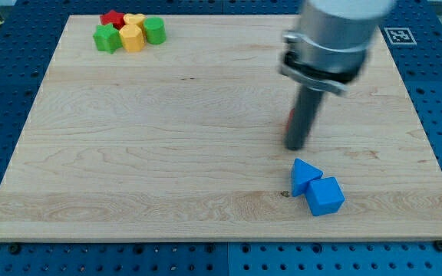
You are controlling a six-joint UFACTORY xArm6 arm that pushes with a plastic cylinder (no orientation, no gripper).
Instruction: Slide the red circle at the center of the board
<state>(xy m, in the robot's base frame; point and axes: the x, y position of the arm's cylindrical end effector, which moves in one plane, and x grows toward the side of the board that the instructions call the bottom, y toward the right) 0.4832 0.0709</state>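
Observation:
The red circle (288, 120) shows only as a thin red sliver at the left edge of the rod, right of the board's middle; the rest of it is hidden behind the rod. My tip (295, 146) is moving low over the board just below that sliver, touching or nearly touching it. A blue triangle (304, 175) and a blue cube (325, 195) lie together just below my tip.
At the board's top left sits a cluster: a red block (112, 18), a yellow heart-like block (134, 19), a yellow block (131, 37), a green block (107, 38) and a green cylinder (154, 31). The wooden board (167, 146) lies on a blue pegboard table.

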